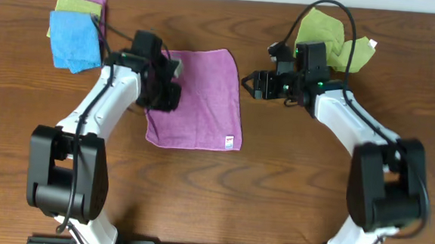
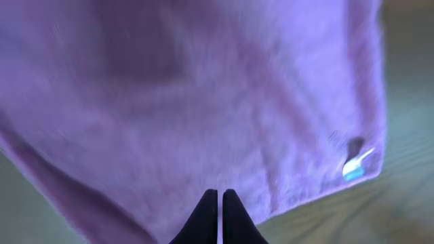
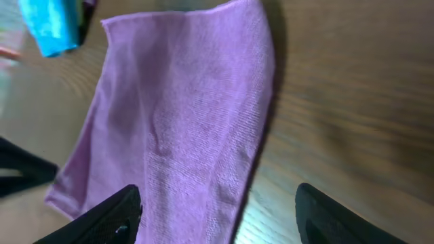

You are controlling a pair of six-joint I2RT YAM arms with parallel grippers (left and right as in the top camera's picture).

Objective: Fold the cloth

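The purple cloth point(image 1: 204, 95) lies spread flat on the wooden table, with its white tag point(image 1: 230, 143) at the near right corner. It fills the left wrist view point(image 2: 203, 95), where the tag point(image 2: 352, 166) also shows, and it lies under the right wrist view point(image 3: 183, 115). My left gripper point(image 1: 165, 94) is over the cloth's left part. Its fingers point(image 2: 219, 203) are shut, with nothing seen between them. My right gripper point(image 1: 248, 84) is open just off the cloth's upper right edge. Its jaws point(image 3: 217, 210) straddle that edge above it.
A bright blue cloth point(image 1: 72, 41) lies on a green cloth point(image 1: 77, 5) at the back left, and the blue one also shows in the right wrist view point(image 3: 51, 24). A light-green cloth point(image 1: 328, 38) lies at the back right behind my right arm.
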